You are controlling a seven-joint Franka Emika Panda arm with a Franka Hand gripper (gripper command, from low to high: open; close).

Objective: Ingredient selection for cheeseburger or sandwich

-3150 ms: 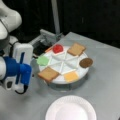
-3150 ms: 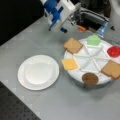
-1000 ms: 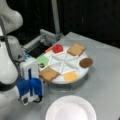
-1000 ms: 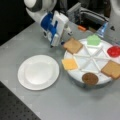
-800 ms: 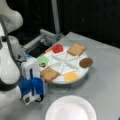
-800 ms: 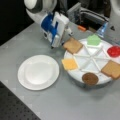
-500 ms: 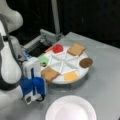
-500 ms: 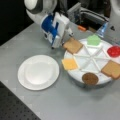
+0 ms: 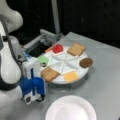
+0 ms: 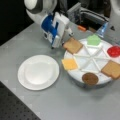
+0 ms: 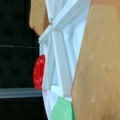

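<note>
Ingredients in sectioned tray [image 9: 82, 72]: bread [image 9: 50, 74] nearest gripper [image 9: 40, 98], leaf [image 9: 43, 60], tomato [image 9: 57, 48], cheese [image 9: 71, 76], second bread [image 9: 76, 49], patty [image 9: 86, 62], gripper low just beside tray, fingers fully open, plate [image 9: 71, 110] bare in front.

Both front views look down at an angle on the grey table [image 9: 105, 75] from sides about a quarter turn apart: the sectioned tray [image 9: 82, 72] and white plate [image 9: 71, 108] appear in each, tray [image 10: 75, 75] and plate [image 10: 38, 72] turned about a quarter turn. The wrist view sits very close, nearly level with the tray's dividers [image 11: 60, 50], a bread slice [image 11: 100, 65] filling its right half.
</note>
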